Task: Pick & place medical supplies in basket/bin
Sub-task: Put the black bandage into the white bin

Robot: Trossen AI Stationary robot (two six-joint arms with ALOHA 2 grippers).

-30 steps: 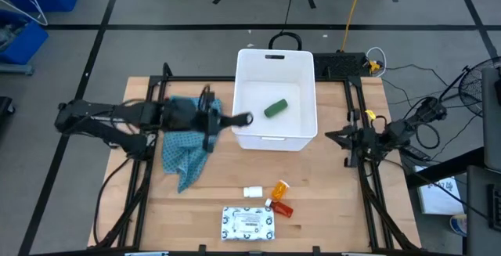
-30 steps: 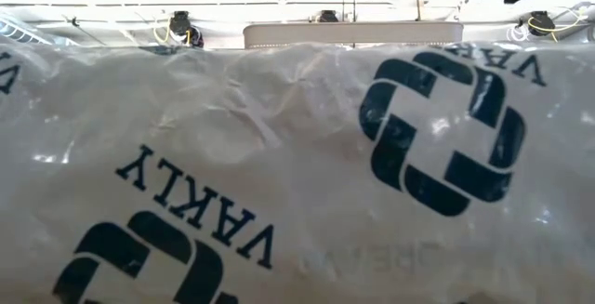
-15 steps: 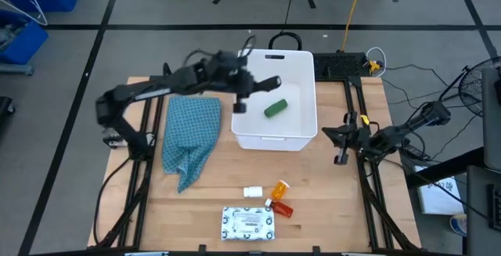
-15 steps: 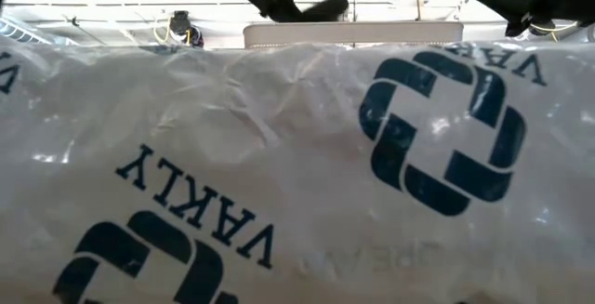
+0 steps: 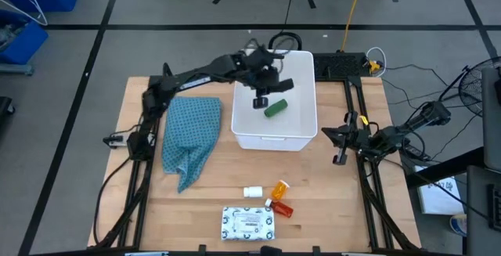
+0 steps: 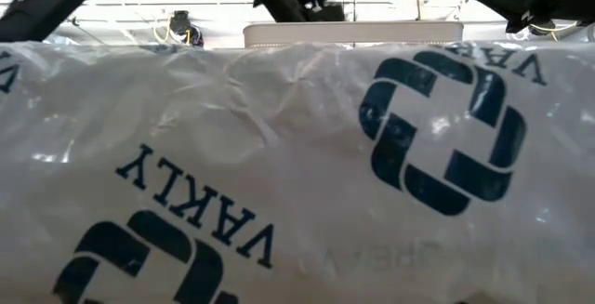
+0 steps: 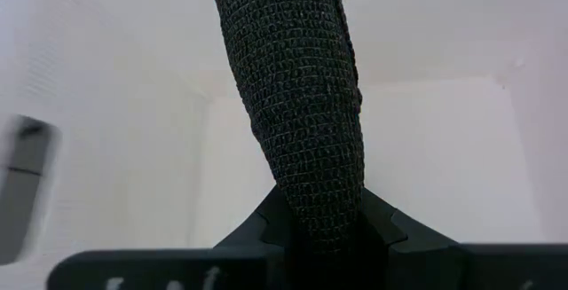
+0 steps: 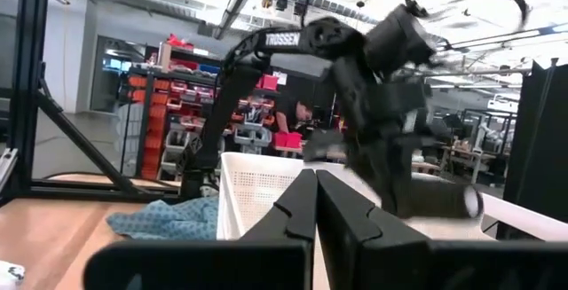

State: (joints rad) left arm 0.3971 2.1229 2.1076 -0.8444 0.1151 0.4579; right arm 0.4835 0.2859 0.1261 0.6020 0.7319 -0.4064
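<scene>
Left gripper (image 5: 261,99) over white bin (image 5: 301,135), clamped on small black roll (image 7: 288,104), right gripper (image 8: 312,203) closed, idle

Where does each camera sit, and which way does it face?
High: overhead, facing down on the table, left pincer and right pincer.
Low: table height, facing across; a printed packet blocks most, arms overhead.
Left wrist: on the left arm, facing into the tub past its pincer clamping a black roll.
Right wrist: on the right arm, facing the tub past its shut pincer.
All four show the tub.
</scene>
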